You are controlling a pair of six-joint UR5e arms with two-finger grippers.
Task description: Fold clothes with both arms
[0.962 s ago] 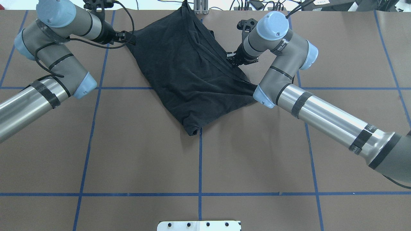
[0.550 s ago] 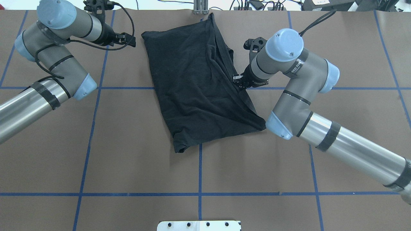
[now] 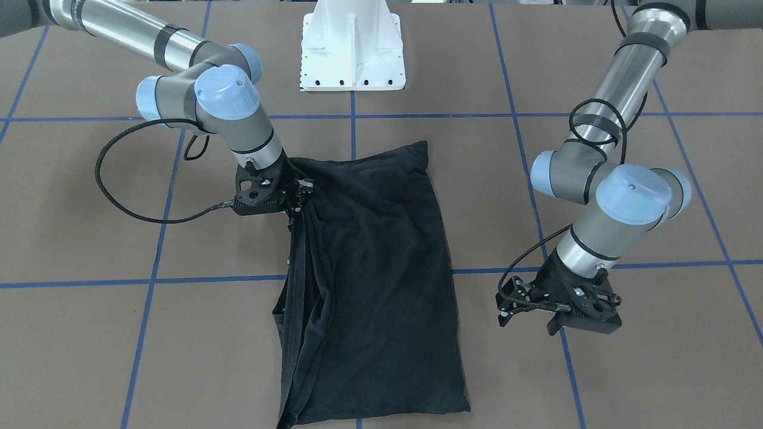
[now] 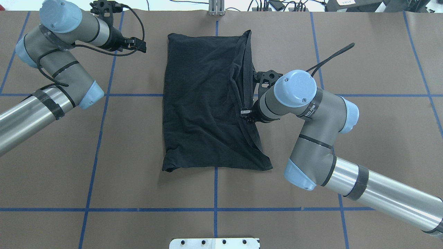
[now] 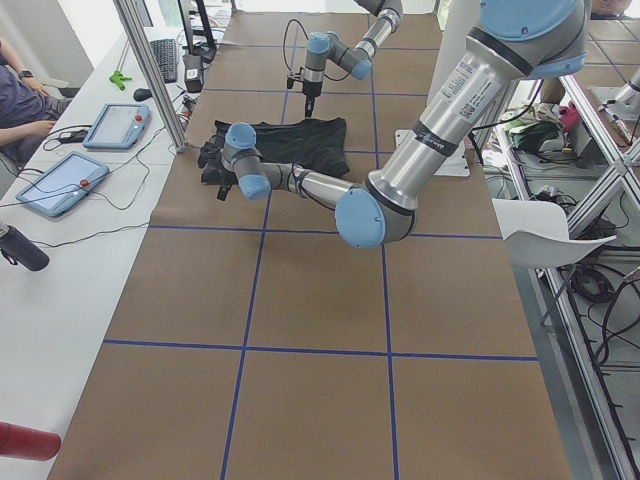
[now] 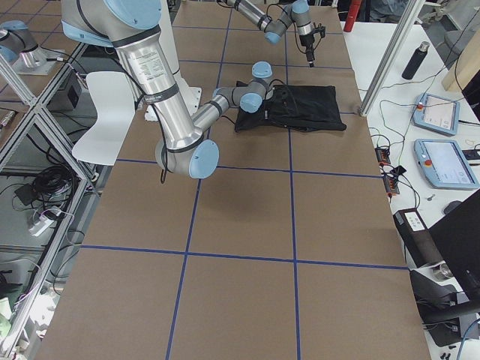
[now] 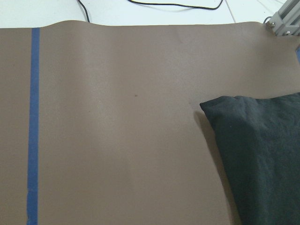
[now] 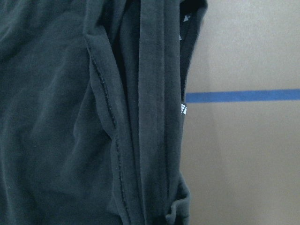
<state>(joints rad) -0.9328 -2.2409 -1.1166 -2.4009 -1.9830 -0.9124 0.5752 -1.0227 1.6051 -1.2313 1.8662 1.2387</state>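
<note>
The black T-shirt (image 4: pixel 200 103) lies as a rough rectangle on the brown table, with no graphic showing. My right gripper (image 4: pixel 246 116) sits at its right edge, shut on a bunched fold of cloth that rises to the fingers (image 3: pixel 301 193). The right wrist view is filled with the shirt's layered hems (image 8: pixel 140 117) and a small white tag (image 8: pixel 183 110). My left gripper (image 4: pixel 140 45) hovers left of the shirt's far left corner, apart from it and open (image 3: pixel 505 308). That corner (image 7: pixel 220 108) shows in the left wrist view.
The white pedestal base (image 3: pixel 351 53) stands at the near table edge. An aluminium post (image 4: pixel 215 8) and cables line the far edge. Blue tape lines (image 4: pixel 215 193) cross the table. A person (image 5: pixel 20 95) sits at a side bench with tablets (image 5: pixel 115 125).
The left gripper has stayed put. The right gripper pulled the shirt's edge toward the robot, swinging the shirt square and flat on the table.
</note>
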